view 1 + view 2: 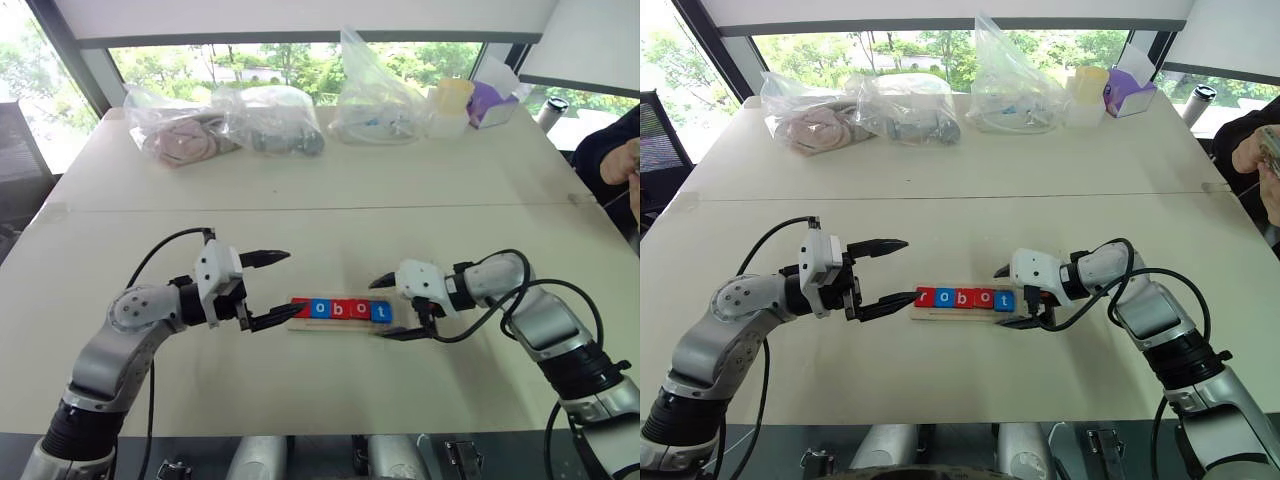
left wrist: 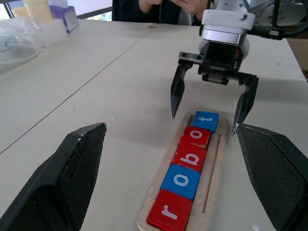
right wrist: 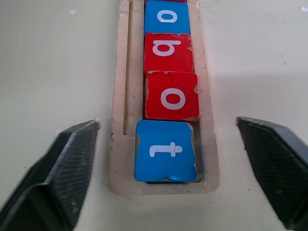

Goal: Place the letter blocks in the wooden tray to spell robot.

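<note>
step: release last block, seems done | letter blocks (image 3: 166, 98) r-o-b-o-t all in wooden tray (image 2: 215, 163), mid surface | R gripper (image 1: 400, 307) jaws wide, straddling t end | L gripper (image 1: 276, 288) jaws wide, empty | tip: back R straight off, don't clip tray

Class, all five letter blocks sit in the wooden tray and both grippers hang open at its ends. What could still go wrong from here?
1. The right gripper straddles the blue t block; pulling away carelessly could clip it or the wooden tray.
2. The t block looks slightly tilted, so it may not be fully seated.
3. The left gripper sits close to the tray's other end and could nudge it.
</note>
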Robot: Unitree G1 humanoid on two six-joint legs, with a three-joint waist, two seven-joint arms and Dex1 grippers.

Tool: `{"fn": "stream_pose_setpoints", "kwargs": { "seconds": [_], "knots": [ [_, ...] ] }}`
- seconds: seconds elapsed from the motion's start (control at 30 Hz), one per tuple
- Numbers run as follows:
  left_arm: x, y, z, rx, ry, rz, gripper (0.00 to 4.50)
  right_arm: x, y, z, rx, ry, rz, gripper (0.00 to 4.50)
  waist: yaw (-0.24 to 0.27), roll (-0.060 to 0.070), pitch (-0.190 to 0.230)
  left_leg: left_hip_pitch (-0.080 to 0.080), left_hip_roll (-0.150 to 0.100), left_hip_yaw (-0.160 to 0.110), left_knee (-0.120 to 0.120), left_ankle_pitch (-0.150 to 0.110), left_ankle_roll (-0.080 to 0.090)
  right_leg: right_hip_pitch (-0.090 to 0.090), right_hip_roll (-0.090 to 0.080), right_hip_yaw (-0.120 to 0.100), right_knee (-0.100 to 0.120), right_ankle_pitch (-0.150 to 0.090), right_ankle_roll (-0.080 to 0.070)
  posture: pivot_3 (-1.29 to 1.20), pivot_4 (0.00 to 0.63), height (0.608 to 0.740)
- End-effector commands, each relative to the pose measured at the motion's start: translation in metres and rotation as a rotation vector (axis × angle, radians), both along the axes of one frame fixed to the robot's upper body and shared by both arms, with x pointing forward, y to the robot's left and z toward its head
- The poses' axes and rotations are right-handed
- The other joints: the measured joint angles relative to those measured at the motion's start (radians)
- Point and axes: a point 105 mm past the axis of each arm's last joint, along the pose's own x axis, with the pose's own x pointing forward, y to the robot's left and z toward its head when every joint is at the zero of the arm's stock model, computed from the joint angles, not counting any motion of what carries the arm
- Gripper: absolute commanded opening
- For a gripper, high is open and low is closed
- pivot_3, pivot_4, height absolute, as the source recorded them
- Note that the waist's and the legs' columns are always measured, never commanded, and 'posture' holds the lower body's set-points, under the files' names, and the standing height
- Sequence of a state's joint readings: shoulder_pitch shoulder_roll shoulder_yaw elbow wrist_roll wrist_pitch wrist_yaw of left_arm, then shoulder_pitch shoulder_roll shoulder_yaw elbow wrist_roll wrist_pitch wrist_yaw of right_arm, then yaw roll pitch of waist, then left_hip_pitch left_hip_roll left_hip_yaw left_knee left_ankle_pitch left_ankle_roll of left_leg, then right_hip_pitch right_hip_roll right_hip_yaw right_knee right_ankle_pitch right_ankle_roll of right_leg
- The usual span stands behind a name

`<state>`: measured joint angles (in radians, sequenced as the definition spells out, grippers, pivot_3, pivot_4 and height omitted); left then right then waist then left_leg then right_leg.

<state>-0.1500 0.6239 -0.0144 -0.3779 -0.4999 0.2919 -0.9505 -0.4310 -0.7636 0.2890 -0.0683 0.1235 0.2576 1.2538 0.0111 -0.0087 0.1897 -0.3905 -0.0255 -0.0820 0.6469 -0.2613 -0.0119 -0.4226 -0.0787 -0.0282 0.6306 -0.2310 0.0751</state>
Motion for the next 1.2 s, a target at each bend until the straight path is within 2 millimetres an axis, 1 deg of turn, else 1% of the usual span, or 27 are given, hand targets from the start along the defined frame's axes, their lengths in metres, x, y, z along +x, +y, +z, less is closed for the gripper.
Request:
{"fn": "stream_pose_setpoints", "kwargs": {
  "seconds": [0.03,0.17,0.37,0.53,0.63,0.87,1.2],
  "knots": [
    [-0.003,-0.003,0.009,-0.005,-0.047,-0.010,4.50,0.000,0.005,0.013,0.026,-0.050,0.013,4.46,0.000,0.000,0.000,0.000,0.000,0.000,0.000,0.000,0.000,0.000,0.000,0.000,0.000,0.000,0.000,0.00,0.150,0.740],
    [-0.003,-0.003,0.009,-0.007,-0.045,-0.010,4.50,0.005,0.000,0.017,0.029,-0.067,-0.022,4.46,0.000,0.000,0.000,0.000,0.000,0.000,0.000,0.000,0.000,0.000,0.000,0.000,0.000,0.000,0.000,0.00,0.150,0.740],
    [-0.003,-0.004,0.009,-0.008,-0.045,-0.012,4.50,0.007,-0.013,0.009,-0.026,-0.082,-0.040,4.46,0.000,0.000,0.000,0.000,0.000,0.000,0.000,0.000,0.000,0.000,0.000,0.000,0.000,0.000,0.000,0.00,0.150,0.740],
    [-0.003,-0.004,0.008,-0.007,-0.043,-0.016,4.50,0.012,-0.019,0.010,-0.024,-0.095,-0.063,4.46,0.000,0.000,0.000,0.000,0.000,0.000,0.000,0.000,0.000,0.000,0.000,0.000,0.000,0.000,0.000,0.00,0.150,0.740],
    [-0.003,-0.004,0.008,-0.007,-0.043,-0.016,4.50,0.016,-0.018,0.012,-0.011,-0.104,-0.072,4.46,0.000,0.000,0.000,0.000,0.000,0.000,0.000,0.000,0.000,0.000,0.000,0.000,0.000,0.000,0.000,0.00,0.150,0.740],
    [-0.004,-0.004,0.007,-0.007,-0.042,-0.017,4.50,0.017,-0.012,0.015,0.005,-0.111,-0.061,4.46,0.000,0.000,0.000,0.000,0.000,0.000,0.000,0.000,0.000,0.000,0.000,0.000,0.000,0.000,0.000,0.00,0.150,0.740],
    [-0.003,-0.005,0.007,-0.009,-0.041,-0.017,4.50,0.015,-0.016,0.015,-0.005,-0.110,-0.065,4.46,0.000,0.000,0.000,0.000,0.000,0.000,0.000,0.000,0.000,0.000,0.000,0.000,0.000,0.000,0.000,0.00,0.150,0.740]
  ]
}}
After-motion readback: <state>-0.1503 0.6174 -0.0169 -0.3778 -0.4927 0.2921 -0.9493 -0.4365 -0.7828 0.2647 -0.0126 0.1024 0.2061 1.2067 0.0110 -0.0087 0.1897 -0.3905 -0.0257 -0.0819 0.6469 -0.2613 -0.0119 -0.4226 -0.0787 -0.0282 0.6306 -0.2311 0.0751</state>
